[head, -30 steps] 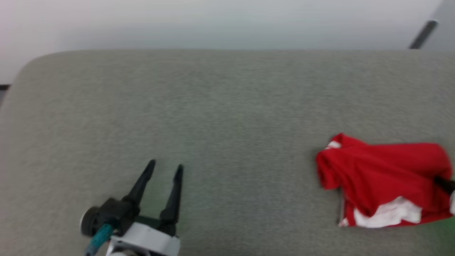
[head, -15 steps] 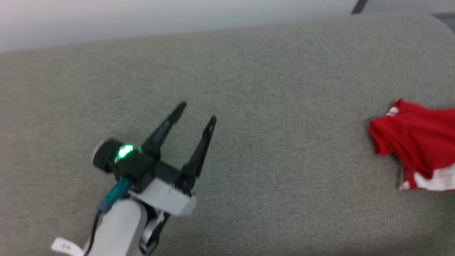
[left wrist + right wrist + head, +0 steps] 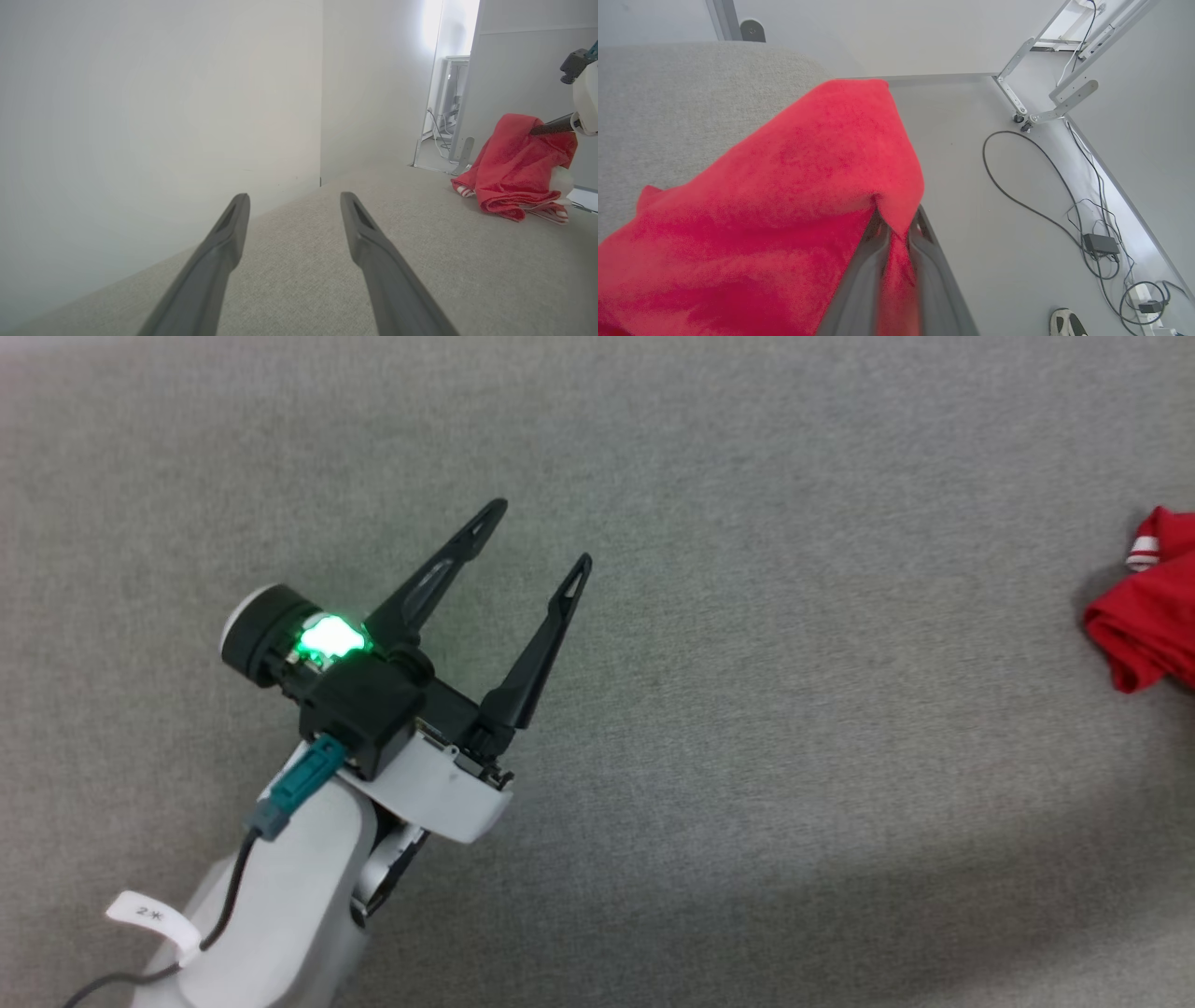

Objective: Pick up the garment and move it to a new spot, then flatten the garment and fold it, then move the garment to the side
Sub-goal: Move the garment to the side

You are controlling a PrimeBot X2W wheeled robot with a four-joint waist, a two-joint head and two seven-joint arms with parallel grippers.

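The garment [image 3: 1148,616], red with a white-red striped band, shows at the right edge of the head view on the grey surface. In the left wrist view the garment [image 3: 514,172] hangs bunched from my right gripper [image 3: 537,130], its lower folds resting on the surface. Seen from the right wrist, my right gripper [image 3: 899,219] is shut on a fold of the garment [image 3: 784,196], which drapes over the fingers. My left gripper [image 3: 541,532] is open and empty above the surface, far to the left of the garment, and its fingers [image 3: 369,242] stand well apart.
The grey fabric surface [image 3: 747,756] stretches wide around the left gripper. Past its rounded edge lies a pale floor with cables [image 3: 1041,186], a metal frame foot [image 3: 1045,93] and a shoe [image 3: 1066,322]. A white wall [image 3: 140,116] stands behind the surface.
The head camera has swung, so the garment has slid to the picture's right edge and the far edge of the surface has left it. My left gripper stays open, more of its arm showing.
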